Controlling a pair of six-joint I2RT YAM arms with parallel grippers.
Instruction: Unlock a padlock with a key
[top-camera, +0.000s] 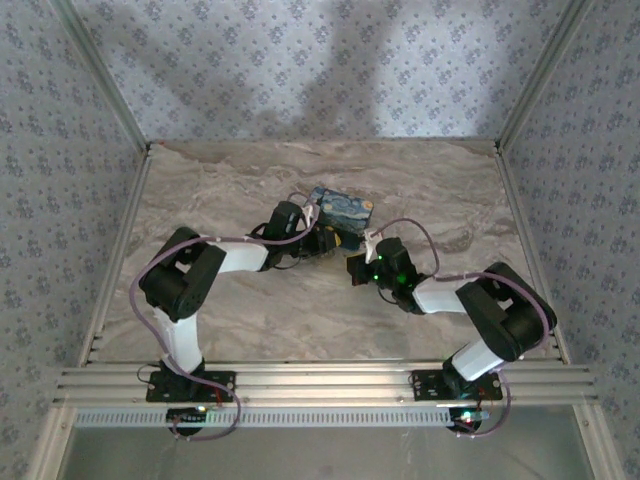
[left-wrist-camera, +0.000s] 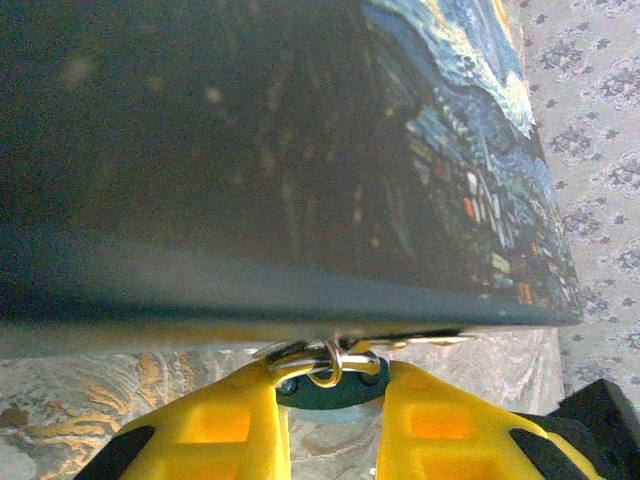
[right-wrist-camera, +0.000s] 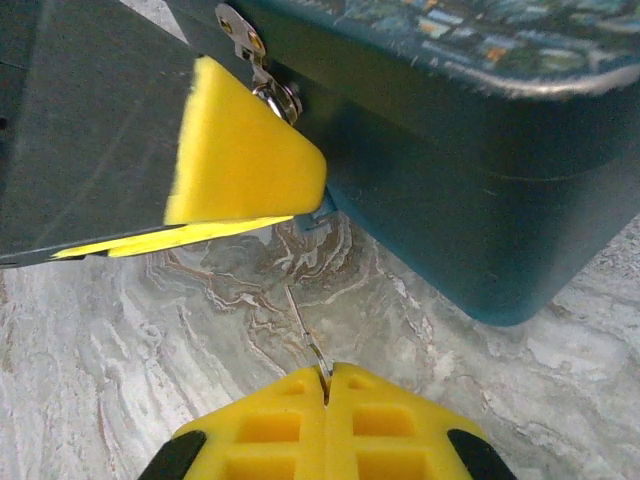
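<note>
Yellow right fingers (right-wrist-camera: 325, 385) sit pressed together on a thin metal key (right-wrist-camera: 303, 325), its blade running up and slightly left over the marbled desk (right-wrist-camera: 130, 350); ahead of its tip, near but apart, the small blue-grey padlock (left-wrist-camera: 332, 393) hangs from the hasp (right-wrist-camera: 238, 28) on the tin box (right-wrist-camera: 480, 180); the left fingers (left-wrist-camera: 334, 384) pinch it from both sides; which face carries the keyhole I cannot tell; no writing is readable, just a starry-night print on the lid.
</note>
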